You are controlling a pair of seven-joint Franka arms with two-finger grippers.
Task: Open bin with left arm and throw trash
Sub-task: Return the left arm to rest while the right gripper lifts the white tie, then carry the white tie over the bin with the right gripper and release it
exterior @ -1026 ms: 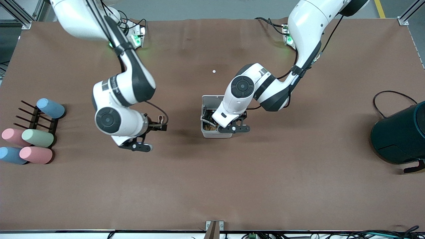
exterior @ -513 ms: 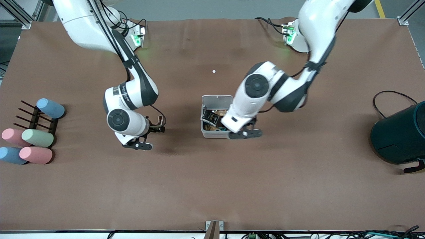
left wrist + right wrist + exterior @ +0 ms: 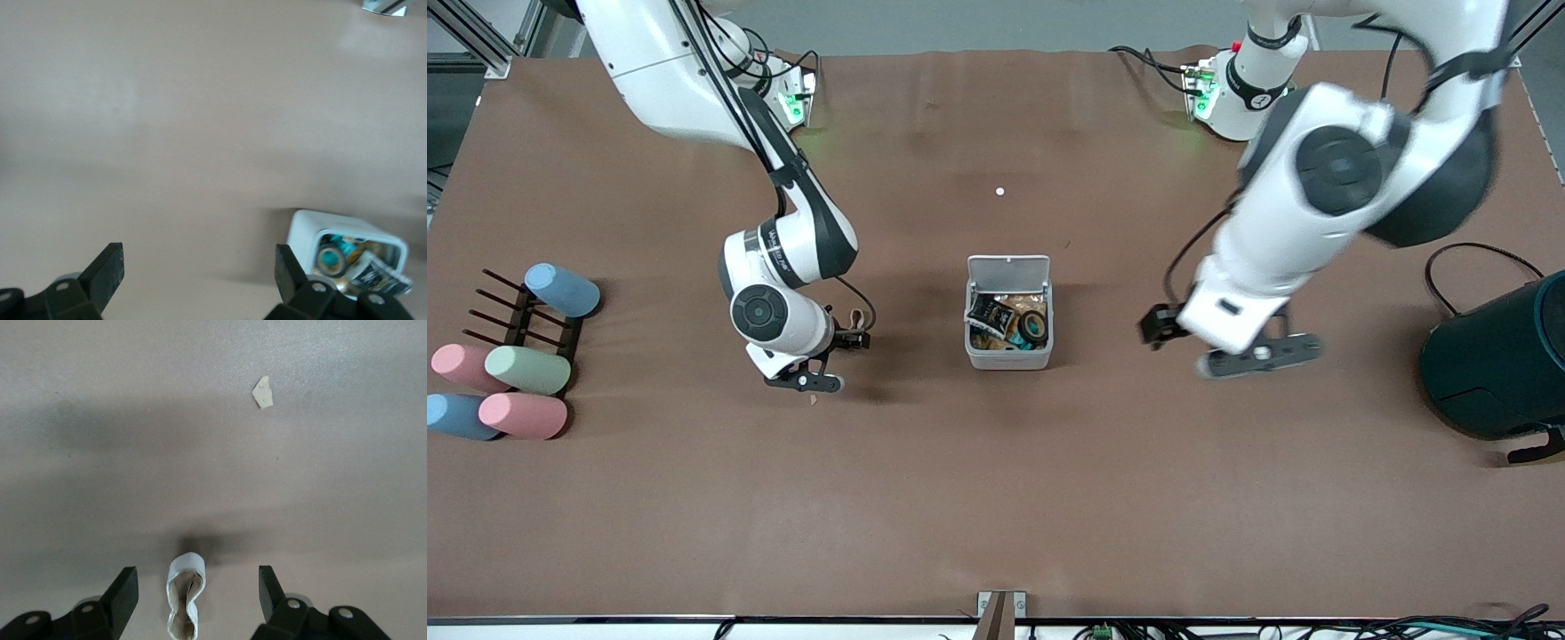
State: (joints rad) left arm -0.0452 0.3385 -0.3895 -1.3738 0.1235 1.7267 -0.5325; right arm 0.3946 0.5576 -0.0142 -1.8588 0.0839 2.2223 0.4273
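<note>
Two grippers are mine. My right gripper (image 3: 815, 366) hangs low over the brown bench (image 3: 996, 498), toward the right arm's end, jaws spread wide and gripping nothing. In the right wrist view a beige rubber band (image 3: 185, 593) lies folded on the bench between the jaws, touching neither finger, and a small pale scrap (image 3: 263, 391) lies on the bench well apart from it. That same scrap (image 3: 813, 400) shows in the front view, just nearer the camera than the gripper.

My left gripper (image 3: 1232, 348) is up in the air over bare bench between the bin and the dark teal cylinder (image 3: 1498, 364), jaws also wide apart and empty, as the left wrist view shows with only bench between the fingers (image 3: 107, 270).

Midway along the bench stands the bin (image 3: 1009, 357), its white lid (image 3: 1009, 269) tipped back open on the edge farther from the camera. Inside lie a crumpled black-and-white wrapper (image 3: 988, 311) and a small black roll of tape (image 3: 1034, 327) on some tan litter. The left wrist view catches the open bin (image 3: 303, 240) with the roll (image 3: 331, 260) and wrapper (image 3: 377, 273) inside.

Pastel cups (image 3: 527, 369) lie by a dark rack (image 3: 520, 316) at the right arm's end.

Farthest off, a tiny white speck (image 3: 1000, 190) lies on the bench.
</note>
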